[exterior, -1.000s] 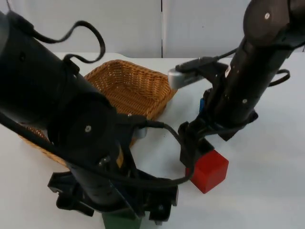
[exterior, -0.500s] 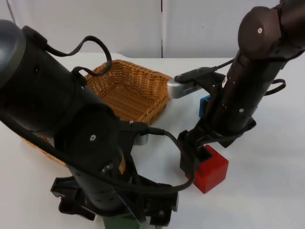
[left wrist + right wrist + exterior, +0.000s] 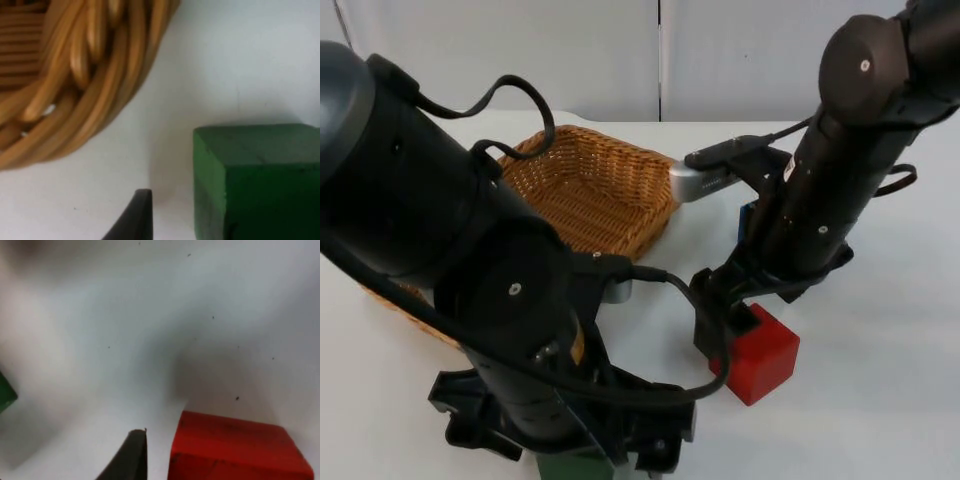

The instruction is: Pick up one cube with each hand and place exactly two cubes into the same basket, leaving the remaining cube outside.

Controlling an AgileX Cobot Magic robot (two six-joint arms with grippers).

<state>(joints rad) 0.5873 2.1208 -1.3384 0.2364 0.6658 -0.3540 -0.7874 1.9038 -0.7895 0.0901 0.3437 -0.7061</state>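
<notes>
Red cube (image 3: 761, 357) under right gripper (image 3: 718, 325) (left one (image 3: 585, 452) low).

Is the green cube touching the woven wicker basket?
Apart. In the left wrist view a strip of bare white table lies between the green cube and the woven wicker basket rim.

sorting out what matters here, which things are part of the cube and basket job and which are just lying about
Part of the job:
- wicker basket, on the table
- red cube, at the right gripper
- green cube, at the left gripper
- blue cube, mostly hidden behind the right arm

Just lying about:
- nothing besides the white table and the grey wall behind it
</notes>
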